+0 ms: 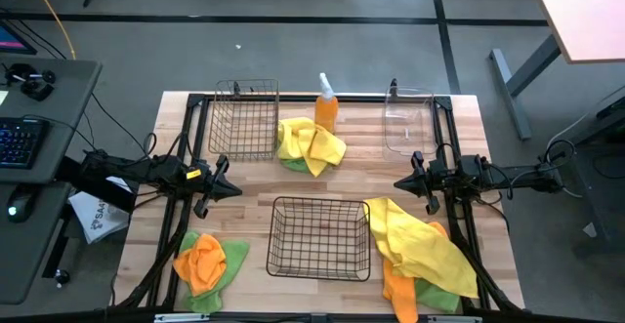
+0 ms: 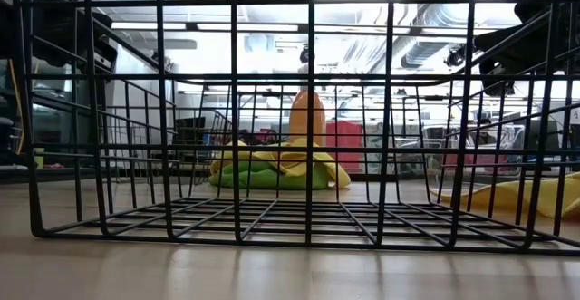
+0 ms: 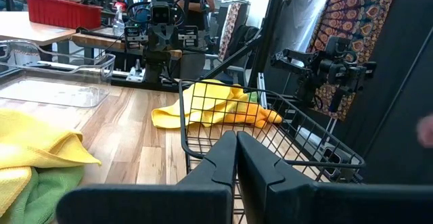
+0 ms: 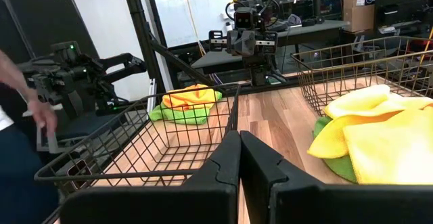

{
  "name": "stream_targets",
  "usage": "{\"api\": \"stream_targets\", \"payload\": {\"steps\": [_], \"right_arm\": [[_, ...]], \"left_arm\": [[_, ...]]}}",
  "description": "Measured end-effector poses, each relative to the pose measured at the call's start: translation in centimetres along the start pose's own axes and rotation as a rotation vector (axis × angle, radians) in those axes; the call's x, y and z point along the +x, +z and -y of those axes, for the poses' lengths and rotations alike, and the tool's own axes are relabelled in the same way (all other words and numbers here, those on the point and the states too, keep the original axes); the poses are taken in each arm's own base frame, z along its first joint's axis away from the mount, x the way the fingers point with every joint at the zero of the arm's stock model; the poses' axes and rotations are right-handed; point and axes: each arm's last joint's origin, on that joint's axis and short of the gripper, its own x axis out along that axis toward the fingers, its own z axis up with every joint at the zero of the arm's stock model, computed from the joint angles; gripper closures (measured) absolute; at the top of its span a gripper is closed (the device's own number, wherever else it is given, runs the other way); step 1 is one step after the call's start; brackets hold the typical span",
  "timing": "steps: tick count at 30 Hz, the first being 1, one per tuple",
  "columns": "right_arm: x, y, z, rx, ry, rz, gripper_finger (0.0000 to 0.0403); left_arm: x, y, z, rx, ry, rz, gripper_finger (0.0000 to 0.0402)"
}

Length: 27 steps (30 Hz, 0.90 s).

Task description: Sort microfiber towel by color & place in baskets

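The wider black wire basket stands at the near middle. The taller, narrower basket stands at the far left and the clear bin at the far right. A yellow towel lies on a green one at the far middle. An orange towel lies on a green one at the near left. A yellow towel covers orange and green ones at the near right. My left gripper is shut and empty, left of the wide basket. My right gripper is shut and empty, to its right.
An orange spray bottle stands at the far edge between the tall basket and the clear bin. Black frame rails run along the table's left and right sides. A person's hand shows beyond the table's near side. Bare wood lies between the two grippers.
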Motion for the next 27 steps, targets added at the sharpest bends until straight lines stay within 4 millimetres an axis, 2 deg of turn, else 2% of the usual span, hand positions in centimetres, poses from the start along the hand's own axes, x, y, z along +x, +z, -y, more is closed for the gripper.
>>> {"api": "stream_targets", "payload": {"steps": [14,20,27], "right_arm": [[0.0,0.0,0.01,-0.004,-0.004,0.001,0.0402],[-0.01,0.02,0.3,-0.337,-0.085,-0.003,0.0402],[-0.02,0.07,0.4,-0.374,-0.115,-0.001,0.0402]], "left_arm": [[0.0,-0.01,0.0,0.0,0.0,0.0,0.0401],[0.0,-0.01,0.0,0.0,0.0,-0.001,0.0401],[0.0,0.0,0.0,0.0,0.0,0.0,0.0401]]}}
